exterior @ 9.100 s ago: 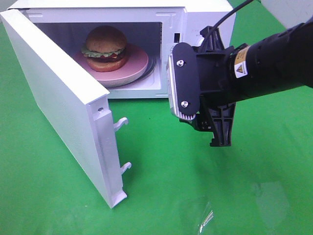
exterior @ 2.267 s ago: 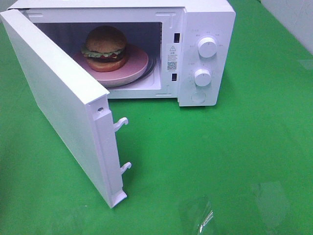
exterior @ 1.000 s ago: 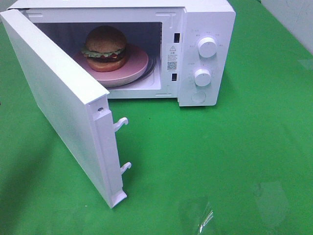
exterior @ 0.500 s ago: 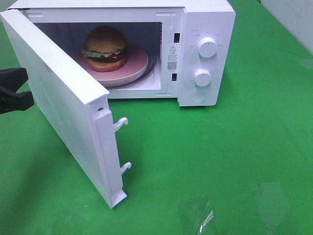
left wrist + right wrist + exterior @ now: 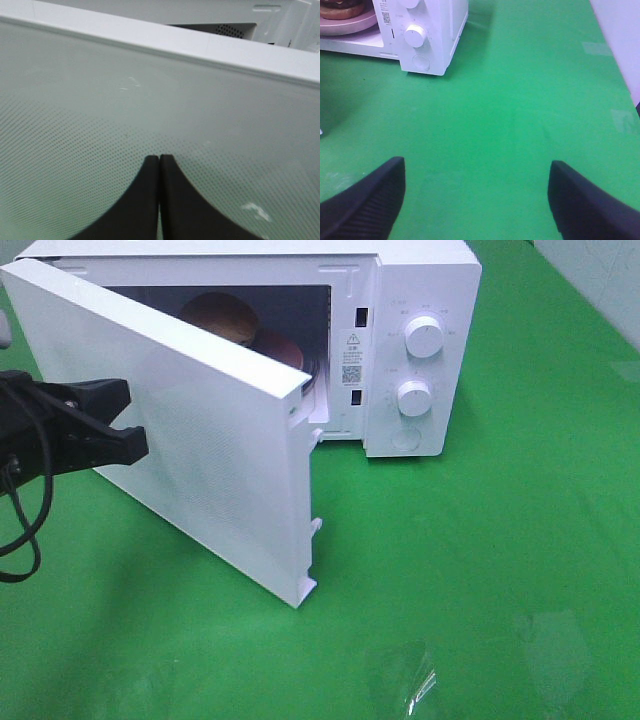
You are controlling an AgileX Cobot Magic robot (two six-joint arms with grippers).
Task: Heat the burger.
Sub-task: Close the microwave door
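Burger (image 5: 222, 316): sitting on the plate (image 5: 287, 346) inside the microwave (image 5: 425, 275), so loading is looking done. Door (image 5: 210, 450): standing half-shut, latching not yet done. Left tool (image 5: 125, 422): fingers together, tips seeming to be pressing the door's outer face. Right tool (image 5: 475, 170): fingers apart, holding nothing, hovering over the tabletop (image 5: 520, 100). Dials (image 5: 424, 338): likely awaiting setting once the door is closing fully.

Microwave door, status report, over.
Left hand shut, tips against door outside. Right hand open over mat. Burger inside microwave, door half closed. Nothing seen blocking it.
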